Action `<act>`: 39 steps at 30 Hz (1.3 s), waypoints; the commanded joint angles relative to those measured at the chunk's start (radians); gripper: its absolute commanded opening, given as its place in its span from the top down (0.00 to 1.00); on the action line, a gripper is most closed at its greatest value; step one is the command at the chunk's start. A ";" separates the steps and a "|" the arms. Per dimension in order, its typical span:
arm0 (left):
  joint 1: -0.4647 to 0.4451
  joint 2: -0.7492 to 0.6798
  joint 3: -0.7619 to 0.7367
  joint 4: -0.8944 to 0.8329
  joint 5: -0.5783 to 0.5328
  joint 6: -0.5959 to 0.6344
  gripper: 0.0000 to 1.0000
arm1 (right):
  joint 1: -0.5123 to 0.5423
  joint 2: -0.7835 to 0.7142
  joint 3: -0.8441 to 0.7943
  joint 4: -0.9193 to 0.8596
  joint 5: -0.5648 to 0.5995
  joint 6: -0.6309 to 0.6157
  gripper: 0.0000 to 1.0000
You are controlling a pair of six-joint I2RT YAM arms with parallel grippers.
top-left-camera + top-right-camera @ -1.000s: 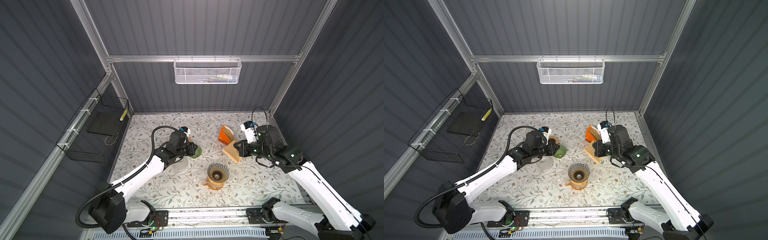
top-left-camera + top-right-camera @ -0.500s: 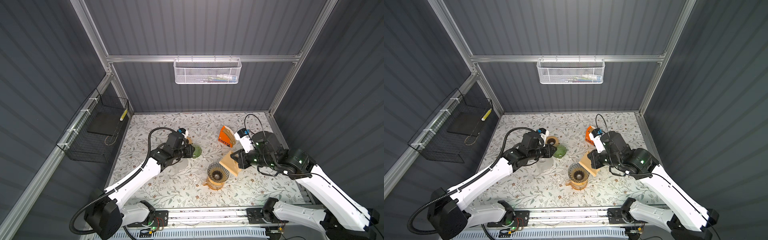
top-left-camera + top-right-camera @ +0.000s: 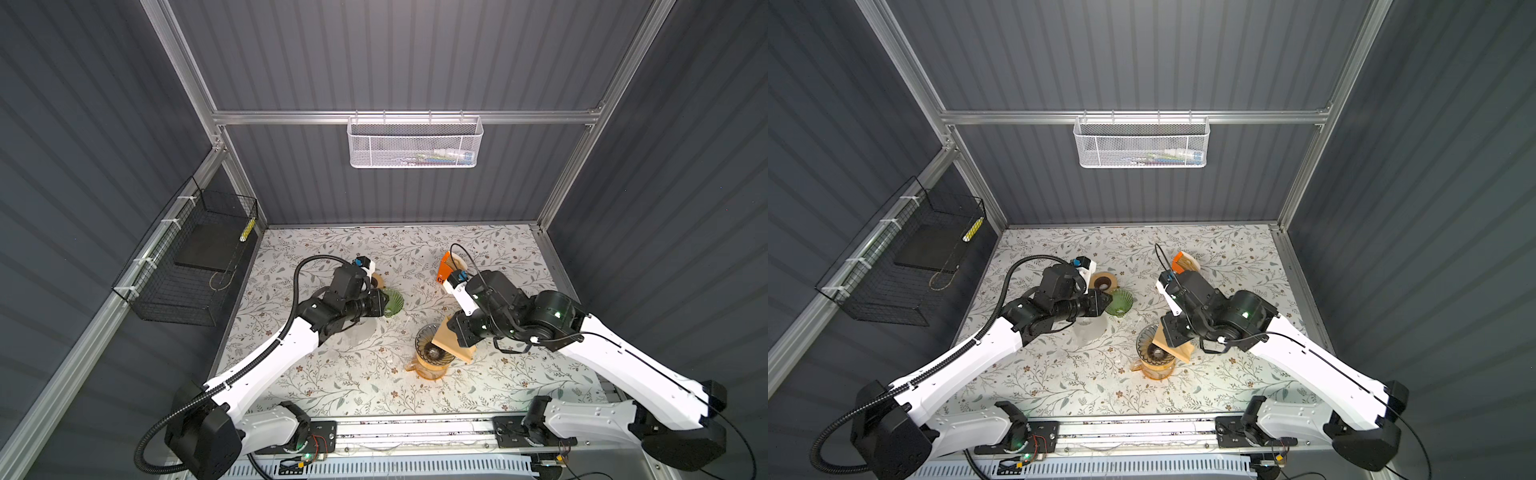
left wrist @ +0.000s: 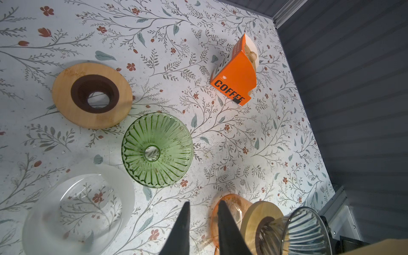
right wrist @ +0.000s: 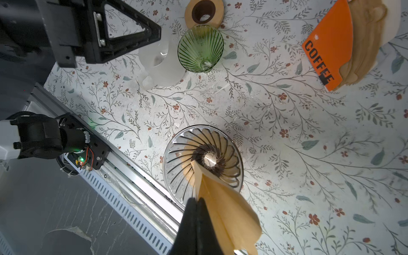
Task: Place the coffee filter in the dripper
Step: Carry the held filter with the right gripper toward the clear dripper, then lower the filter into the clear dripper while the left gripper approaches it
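Filter (image 5: 223, 198): tan cone, tip over dripper's centre, unseated; I hold it tip-down to slide in.
Dripper (image 5: 176, 154): clear, ribbed, upright on carafe (image 3: 430, 372).
Right gripper (image 5: 196, 204): pinched on filter's edge, above dripper's rim.
Left gripper (image 4: 202, 212): slightly parted, empty, apart from dripper, leaving room, I judge.

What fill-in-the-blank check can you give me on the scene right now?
The right gripper is shut on the coffee filter, its tip pointing into the ____ dripper.
The left gripper holds ____.
The orange box reads ____.
Beside the green dripper lies a ____ ring.
Missing words: clear; nothing; COFFEE; wooden.
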 commanded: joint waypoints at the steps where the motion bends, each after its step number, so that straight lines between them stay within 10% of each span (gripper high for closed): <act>1: 0.005 -0.027 -0.004 0.001 0.001 0.006 0.76 | 0.006 0.022 0.018 -0.020 0.036 0.014 1.00; 39: 0.004 -0.117 -0.043 0.049 0.163 0.079 0.75 | 0.000 0.159 0.026 0.125 -0.008 0.072 0.84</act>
